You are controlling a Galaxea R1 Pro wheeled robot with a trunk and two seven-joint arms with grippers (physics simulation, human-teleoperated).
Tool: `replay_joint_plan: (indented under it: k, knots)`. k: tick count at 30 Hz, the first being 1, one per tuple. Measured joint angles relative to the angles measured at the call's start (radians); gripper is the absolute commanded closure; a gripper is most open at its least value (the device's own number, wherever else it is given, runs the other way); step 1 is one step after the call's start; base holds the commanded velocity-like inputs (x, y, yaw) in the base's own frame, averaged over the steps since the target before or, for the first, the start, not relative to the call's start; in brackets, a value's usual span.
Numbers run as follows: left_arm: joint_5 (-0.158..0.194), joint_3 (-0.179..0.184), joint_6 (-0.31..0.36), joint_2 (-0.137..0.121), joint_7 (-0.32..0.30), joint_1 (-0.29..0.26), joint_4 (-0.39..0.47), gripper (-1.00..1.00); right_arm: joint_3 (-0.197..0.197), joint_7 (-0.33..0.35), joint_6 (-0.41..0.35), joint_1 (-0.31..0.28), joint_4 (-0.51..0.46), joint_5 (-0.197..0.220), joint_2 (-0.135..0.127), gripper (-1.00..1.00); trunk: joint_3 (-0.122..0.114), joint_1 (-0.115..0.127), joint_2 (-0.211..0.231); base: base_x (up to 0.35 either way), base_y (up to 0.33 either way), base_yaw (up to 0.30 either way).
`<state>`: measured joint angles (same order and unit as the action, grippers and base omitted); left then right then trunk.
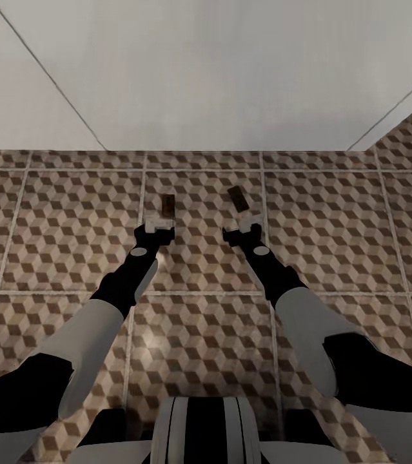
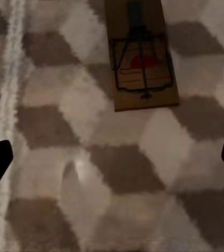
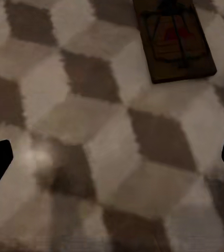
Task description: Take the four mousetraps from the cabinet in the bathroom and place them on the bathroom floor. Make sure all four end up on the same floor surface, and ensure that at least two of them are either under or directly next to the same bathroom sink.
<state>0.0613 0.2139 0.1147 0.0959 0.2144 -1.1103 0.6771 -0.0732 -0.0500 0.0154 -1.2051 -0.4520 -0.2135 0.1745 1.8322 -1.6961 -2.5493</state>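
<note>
Two mousetraps [image 1: 168, 205] [image 1: 238, 198] laid flat on the bathroom floor [image 1: 70, 225], left gripper [image 1: 156, 225] opened wide, right gripper [image 1: 243, 227] opened wide, nothing held.

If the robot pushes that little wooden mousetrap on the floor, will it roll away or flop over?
Probably neither. The mousetrap is a flat board lying face-up on the bathroom floor, so it would likely slide across the smooth-looking tiles rather than roll or tip. It looks stiff, not floppy, and probably light. Being so thin, it may be tricky for the left gripper to lift.
</note>
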Motion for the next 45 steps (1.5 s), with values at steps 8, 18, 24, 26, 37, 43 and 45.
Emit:
replay_joint_plan:
  k: [8, 18, 24, 26, 37, 43, 45]
  knots:
    - [0.0, 0.0, 0.0, -0.001, 0.0, 0.0, 0.001, -1.0, 0.0, 0.0, 0.0, 0.0, 0.0, 0.0, 0.0, -1.0, 0.0, 0.0, 0.0, -0.333, 0.0, 0.0]
    - [0.0, 0.001, 0.0, -0.002, 0.0, 0.0, 0.007, -1.0, 0.0, 0.0, 0.0, 0.0, 0.006, 0.0, 0.0, -1.0, 0.0, 0.0, 0.0, -0.333, 0.0, 0.0]
    - [0.0, 0.002, 0.0, -0.003, 0.0, 0.0, 0.024, -1.0, 0.0, 0.0, 0.0, 0.0, 0.007, 0.0, 0.0, -1.0, 0.0, 0.0, 0.0, -0.333, 0.0, 0.0]
    - [0.0, 0.002, 0.0, -0.003, -0.001, 0.0, 0.029, -1.0, 0.0, 0.0, 0.0, 0.0, 0.007, 0.0, 0.0, -1.0, 0.0, 0.0, 0.0, -0.333, 0.0, 0.0]
    - [0.0, 0.003, 0.0, -0.006, -0.001, 0.0, 0.041, -1.0, 0.0, 0.0, 0.0, 0.0, 0.008, 0.0, 0.0, -1.0, 0.0, 0.0, 0.0, -0.333, 0.0, 0.0]
    - [0.0, 0.003, 0.0, -0.007, -0.001, 0.0, 0.041, -1.0, 0.0, 0.0, 0.0, 0.0, 0.008, 0.0, 0.0, -1.0, 0.0, 0.0, 0.0, -0.334, 0.0, 0.0]
    - [0.0, 0.004, 0.0, -0.006, -0.001, 0.0, 0.042, -1.0, 0.001, 0.0, 0.0, 0.0, 0.008, 0.0, 0.0, -1.0, 0.0, 0.0, 0.0, -0.265, 0.0, 0.0]
